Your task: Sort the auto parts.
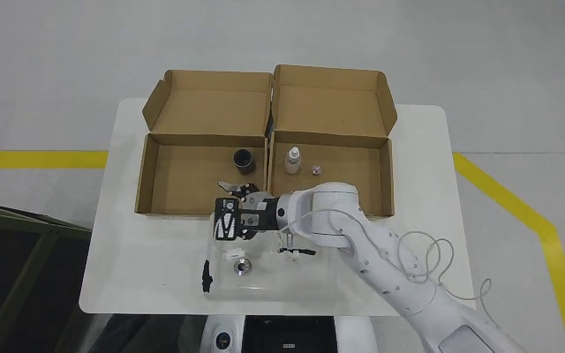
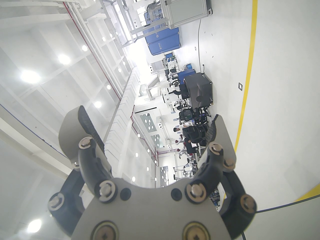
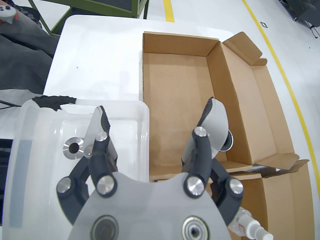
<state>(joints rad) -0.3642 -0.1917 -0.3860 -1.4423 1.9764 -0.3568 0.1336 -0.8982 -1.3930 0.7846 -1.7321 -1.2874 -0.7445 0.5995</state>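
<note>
A metal ring (image 3: 73, 148) lies in the clear tray (image 3: 120, 104) at the near edge of the worktop (image 1: 124, 229). It looks unsorted.

Beyond the tray, two open cardboard boxes stand side by side. The left box (image 1: 177, 181) holds a black cylindrical part (image 1: 243, 160) toward its far right. The right box (image 1: 353, 181) holds a white bottle-shaped part (image 1: 292, 161) with a small metal part (image 1: 316, 168) just beside it. I judge the sorting past halfway, with three parts boxed and one left.

The right pincer (image 3: 157, 116) is spread wide and empty, above the line where the tray meets the left box's near wall, with one finger over each.

The top view gives the whole layout, with both boxes' contents. The right wrist view adds the ring's central hole, the pincer's spread and a patch of black tape (image 3: 51, 101) on a tray corner. The left wrist view shows the left pincer (image 2: 150, 126), also wide and empty, pointing up into the hall.
</note>
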